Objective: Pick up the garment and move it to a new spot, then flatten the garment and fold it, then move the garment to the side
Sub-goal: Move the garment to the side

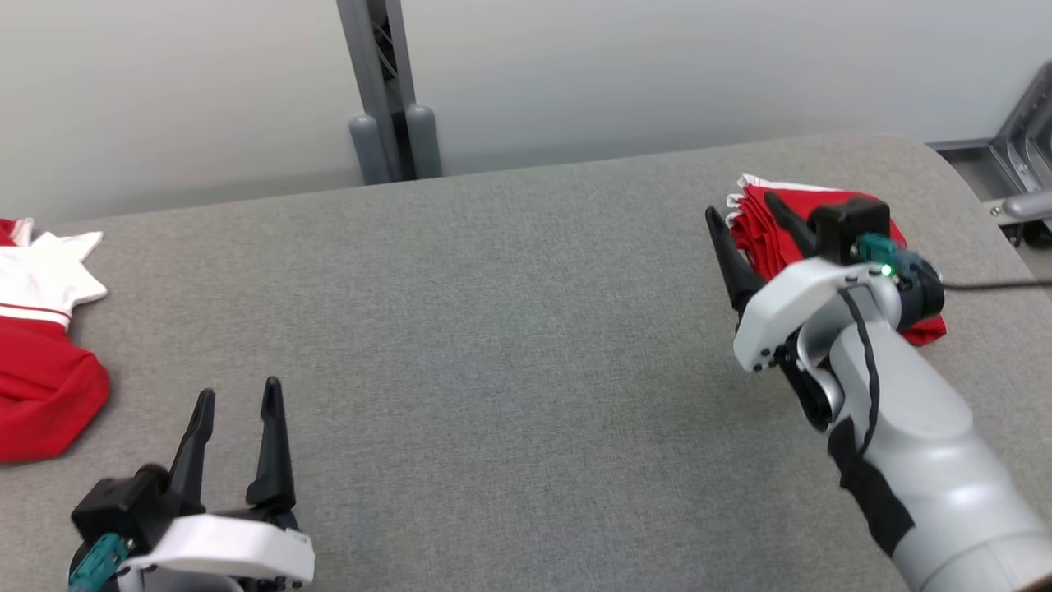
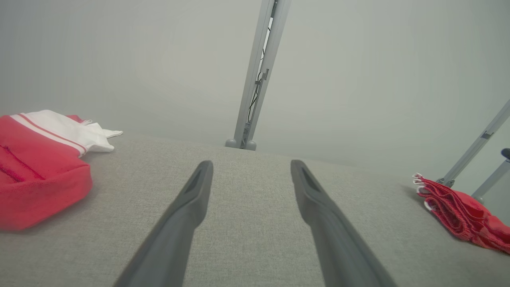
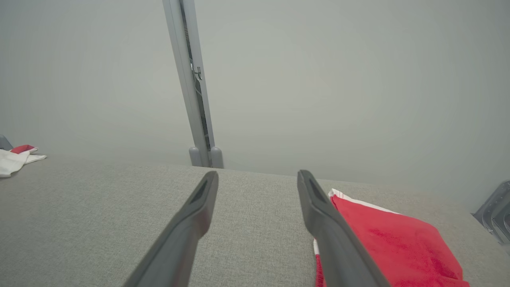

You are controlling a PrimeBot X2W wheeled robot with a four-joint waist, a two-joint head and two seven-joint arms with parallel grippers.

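A folded red garment point(image 1: 768, 234) with white trim lies near the far right corner of the grey fabric table point(image 1: 509, 329). My right gripper point(image 1: 744, 215) stands open just above its left edge, nothing between the fingers; the wrist hides part of the cloth. In the right wrist view the gripper point(image 3: 258, 175) points past the folded garment point(image 3: 390, 239), which lies under and beside the right finger. A crumpled red and white garment point(image 1: 41, 345) lies at the table's left edge. My left gripper point(image 1: 238, 403) rests open and empty at the lower left, to the right of that garment point(image 2: 36, 175).
A grey metal post point(image 1: 386, 99) rises behind the table's far edge against a pale wall. A metal frame point(image 1: 1019, 140) stands past the rounded right corner. Bare fabric stretches between the two garments.
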